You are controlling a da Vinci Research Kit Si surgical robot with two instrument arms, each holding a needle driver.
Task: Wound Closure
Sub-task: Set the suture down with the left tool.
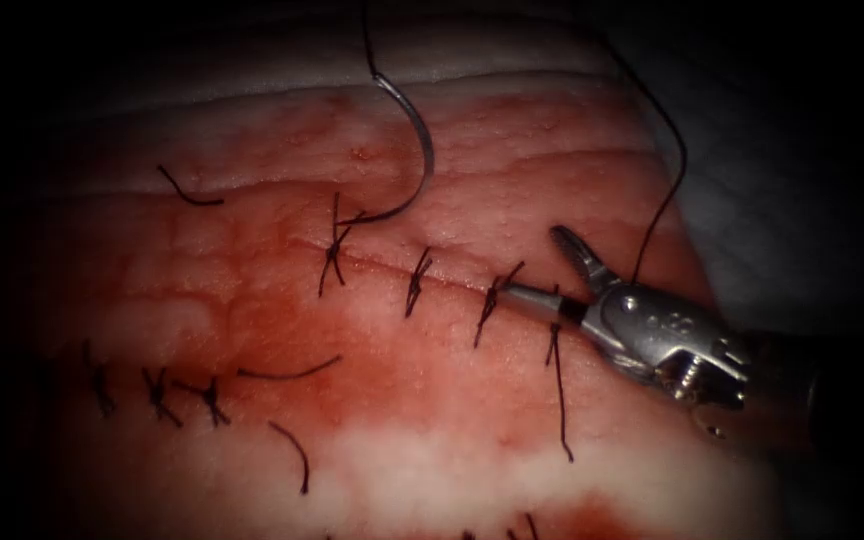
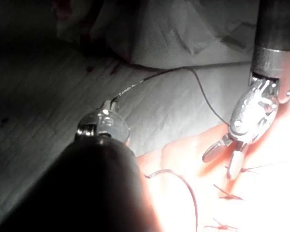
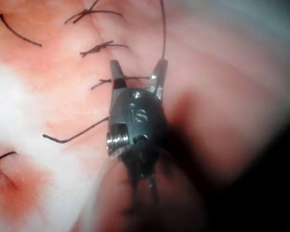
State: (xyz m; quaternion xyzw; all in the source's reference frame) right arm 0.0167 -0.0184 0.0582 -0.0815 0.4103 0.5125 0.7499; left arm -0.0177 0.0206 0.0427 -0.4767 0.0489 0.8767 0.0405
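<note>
The curved needle hangs free above the tissue, held by neither tool. Its lower end touches the tissue by the leftmost stitch of the upper cut; I cannot tell whether it pierces. Thread rises from its upper end and out of view. In the left wrist view my left tool is shut on the thread, away from the tissue, with the needle beyond it. My right tool stands open over the right end of the cut, thread running beside one jaw. It also appears as right tool and right tool.
Several knotted stitches cross the upper cut. A second stitched row lies at the lower left. Loose cut thread ends lie on the tissue, and red fluid stains it. Pale cloth borders the tissue.
</note>
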